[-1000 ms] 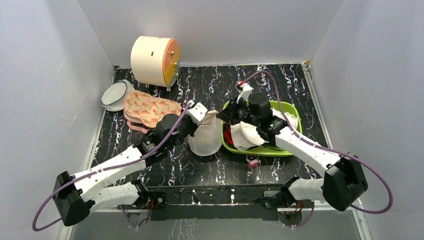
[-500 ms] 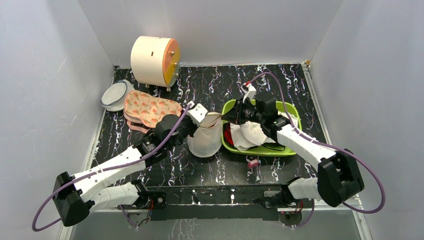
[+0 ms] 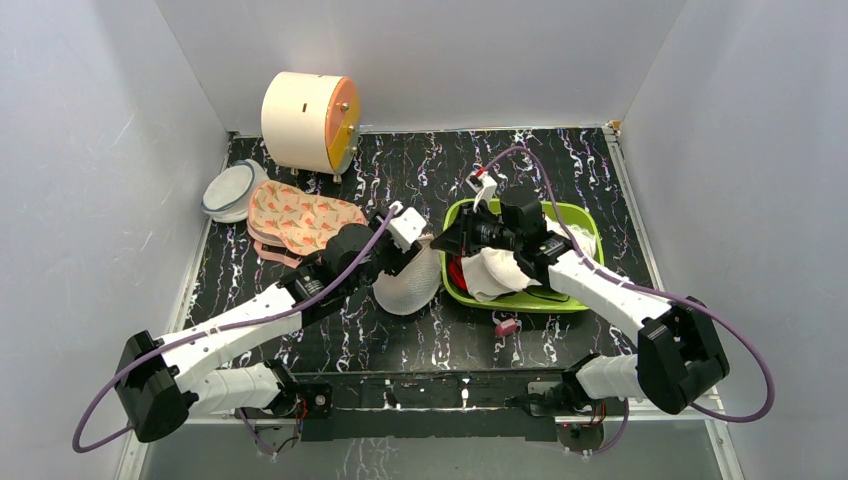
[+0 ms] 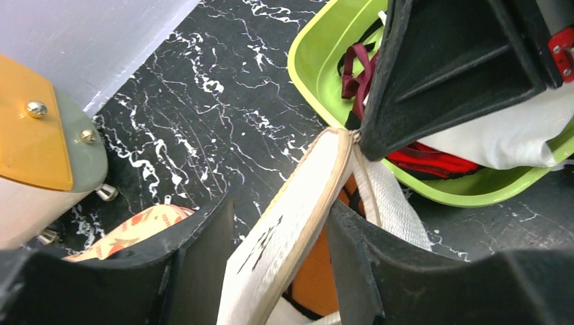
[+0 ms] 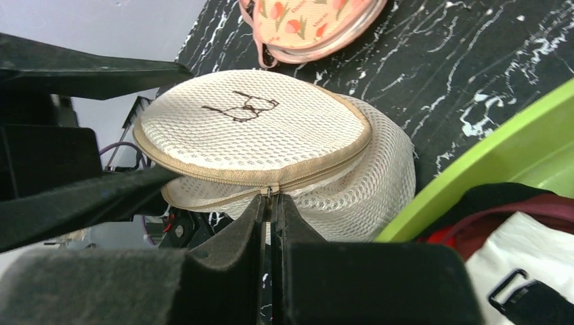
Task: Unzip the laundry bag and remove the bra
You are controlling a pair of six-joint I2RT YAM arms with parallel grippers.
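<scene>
The laundry bag is a round clamshell of white honeycomb mesh edged in tan zipper tape. It stands tilted just off the left rim of the green tray, with its domed half turned toward the surface. A thin black line mark sits on its flatter face. The zipper is parted along a stretch of the rim, and through that gap my left wrist view shows the smooth orange of the bra inside the bag.

My left gripper is partly open across the bag's rim on the side away from the tray, with one black finger at each face. My right gripper reaches out over the tray's left rim. Its fingers are pressed almost together, pinching the small metal zipper pull where the two tapes meet.

The tray is glossy plastic with rounded corners. It is heaped with soft white garments and a fold of red fabric. At the pull, the bag's rim comes very close to the tray's rim.

Left of the tray, past the bag, lies a flat round pouch printed with flowers and piped in pink. Farther left is a grey-rimmed white disc. Beyond the tray's far left corner stands a cream drum with an orange face and small metal feet.

On the tray's near side a small pinkish object lies on the surface; I cannot tell what it is. Black, white-veined surface shows bare along the tray's far side and in a broad strip on its near side.
</scene>
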